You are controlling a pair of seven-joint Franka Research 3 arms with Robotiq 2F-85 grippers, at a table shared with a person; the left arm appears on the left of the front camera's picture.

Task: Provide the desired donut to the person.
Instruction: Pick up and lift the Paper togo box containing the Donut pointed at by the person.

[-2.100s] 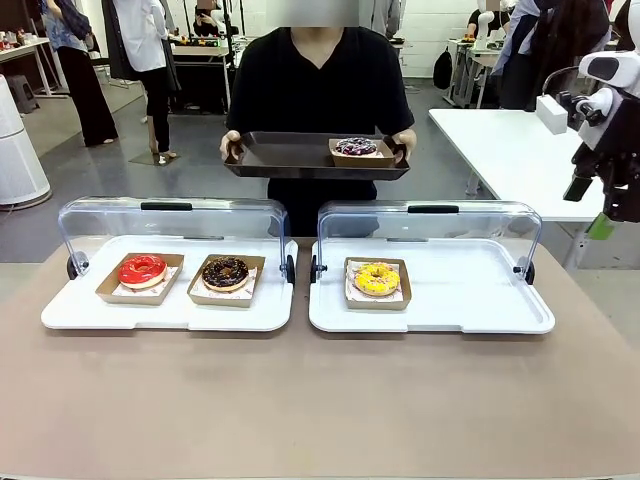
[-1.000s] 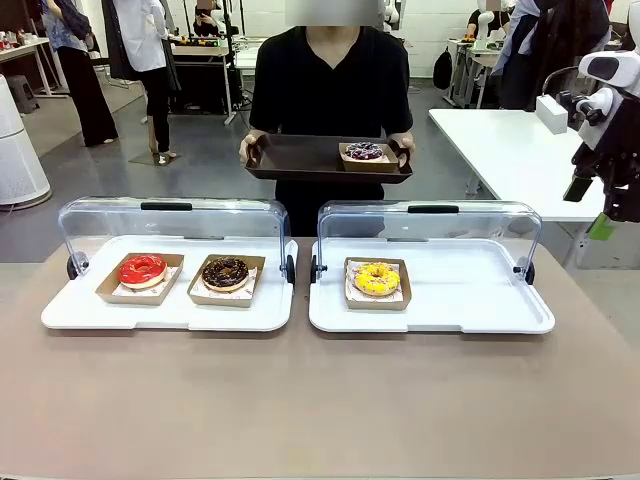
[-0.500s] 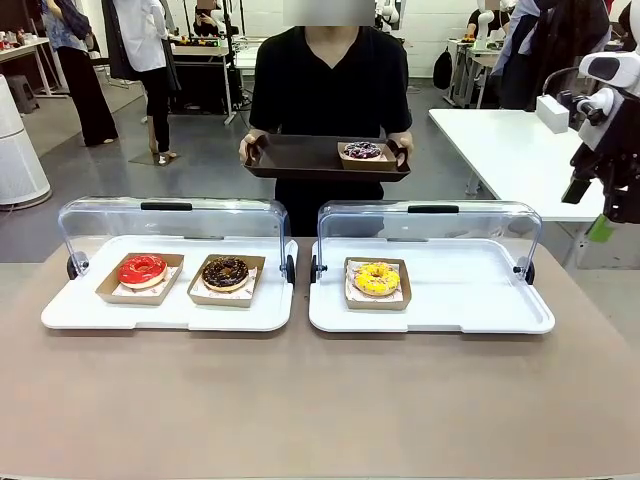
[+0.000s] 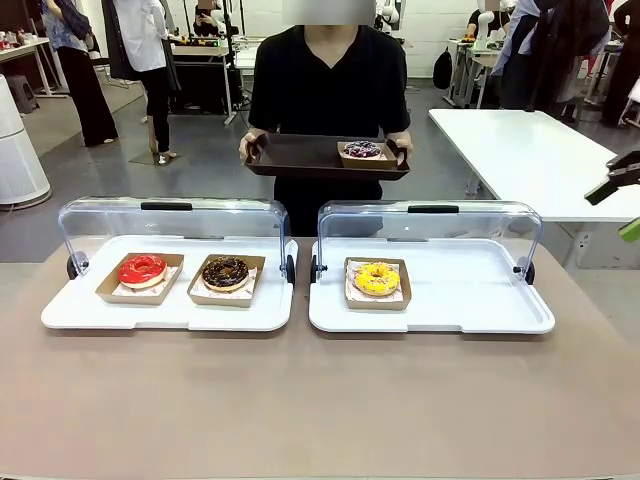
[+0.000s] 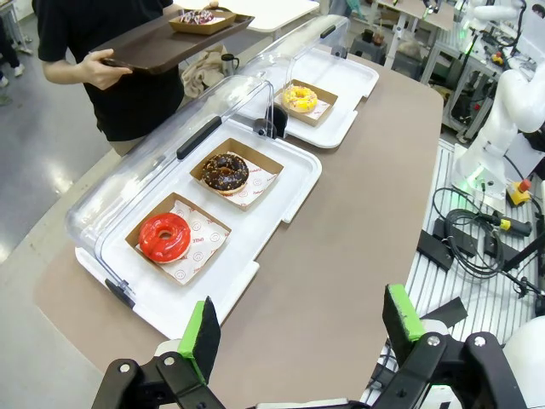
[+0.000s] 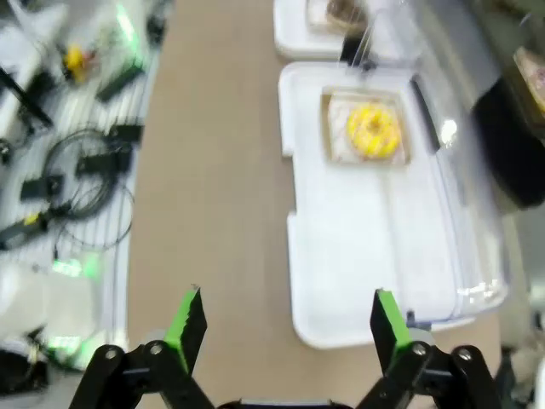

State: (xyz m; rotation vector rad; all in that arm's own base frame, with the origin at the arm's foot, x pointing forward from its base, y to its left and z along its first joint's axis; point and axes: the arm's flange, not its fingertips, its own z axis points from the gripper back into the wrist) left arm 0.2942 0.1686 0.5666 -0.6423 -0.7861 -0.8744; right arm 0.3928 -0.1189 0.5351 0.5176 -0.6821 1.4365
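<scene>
Three donuts lie in cardboard boats on two white trays: a red donut [image 4: 142,269] [image 5: 164,236] and a chocolate donut [image 4: 225,272] [image 5: 225,171] on the left tray [image 4: 80,318], a yellow donut [image 4: 377,278] [image 5: 300,98] [image 6: 373,129] on the right tray [image 4: 470,300] [image 6: 358,213]. The person [image 4: 330,80] stands at the far side, both hands on a dark serving tray [image 4: 295,157] that carries a purple-iced donut [image 4: 362,150] [image 5: 197,17]. My left gripper [image 5: 302,328] hangs open high over the table's left end. My right gripper [image 4: 622,205] [image 6: 285,322] is open, above the table's right end, its view blurred.
Each white tray has a clear hinged lid [image 4: 170,225] [image 4: 430,225] standing open along its far side. A white table [image 4: 530,160] stands behind on the right. Cables and gear lie on a ribbed metal platform beside the table [image 5: 477,239]. The brown tabletop [image 4: 320,400] in front is bare.
My right arm has swung away from its raised pose at the right, leaving its fingertips at the picture's right edge. The person and the donuts have stayed put.
</scene>
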